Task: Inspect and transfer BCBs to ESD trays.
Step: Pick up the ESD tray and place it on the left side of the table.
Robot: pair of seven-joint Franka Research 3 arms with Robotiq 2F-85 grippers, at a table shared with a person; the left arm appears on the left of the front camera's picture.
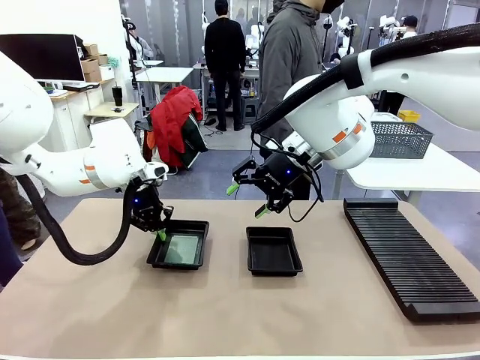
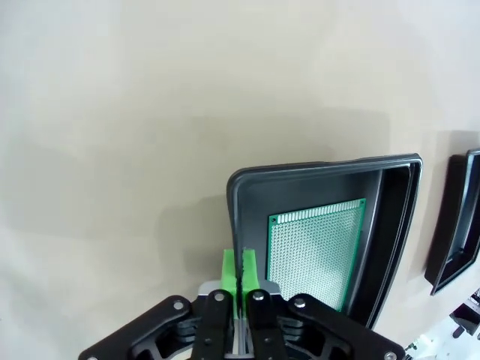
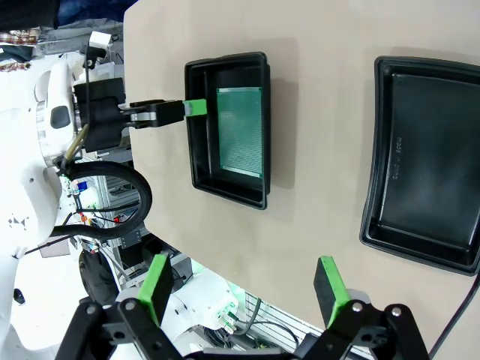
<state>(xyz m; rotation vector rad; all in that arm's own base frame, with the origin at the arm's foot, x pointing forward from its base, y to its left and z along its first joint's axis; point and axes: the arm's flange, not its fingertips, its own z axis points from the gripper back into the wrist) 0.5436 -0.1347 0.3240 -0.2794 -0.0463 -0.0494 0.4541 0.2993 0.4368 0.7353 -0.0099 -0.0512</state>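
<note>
Closed green-padded left jaws, perforated green board (image 2: 315, 251), flared black tray (image 2: 300, 184)

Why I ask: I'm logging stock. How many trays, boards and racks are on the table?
Trays: 2
Board: 1
Rack: 1
Total: 4

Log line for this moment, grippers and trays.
left gripper: shut on left tray rim | BCB: flat in left tray | right gripper: open, raised | right tray: empty
</note>
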